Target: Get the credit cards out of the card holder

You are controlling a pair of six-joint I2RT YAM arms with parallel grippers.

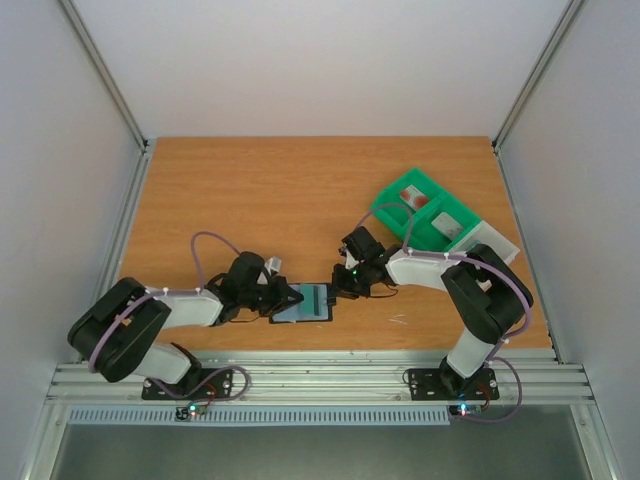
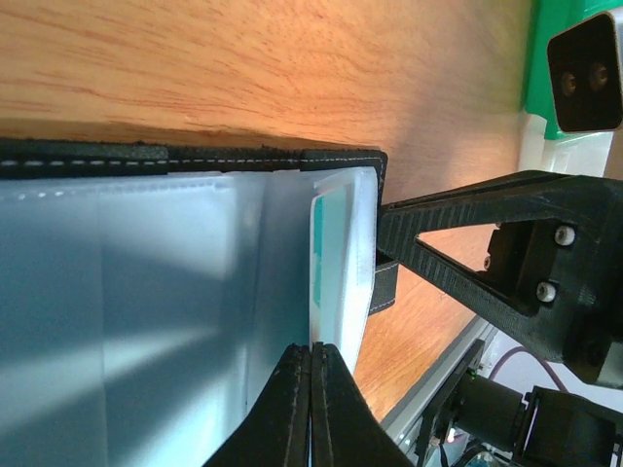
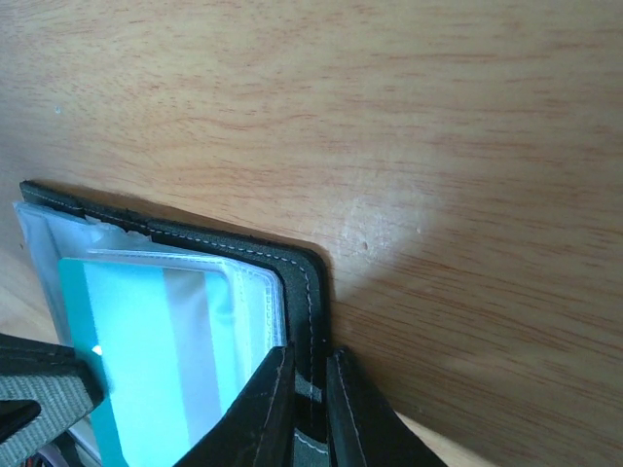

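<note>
The card holder (image 1: 305, 303) lies open on the table between both arms, black edge (image 2: 195, 156) outside, pale blue-grey slots inside. A teal credit card (image 3: 136, 360) sticks out of a clear slot. My left gripper (image 2: 311, 348) is shut with its tips pinching that card's edge (image 2: 317, 243). My right gripper (image 3: 310, 365) is shut on the holder's black stitched edge (image 3: 304, 282) at the right end. In the top view the left gripper (image 1: 290, 297) and right gripper (image 1: 342, 288) face each other across the holder. A pale card with a red mark (image 1: 410, 196) lies in the green tray.
The green compartmented tray (image 1: 390, 212) stands at the back right beside a white bin, just behind the right arm. Bare wooden table (image 1: 260, 190) stretches behind the holder. White walls close in the sides, and a metal rail (image 1: 320, 375) runs along the near edge.
</note>
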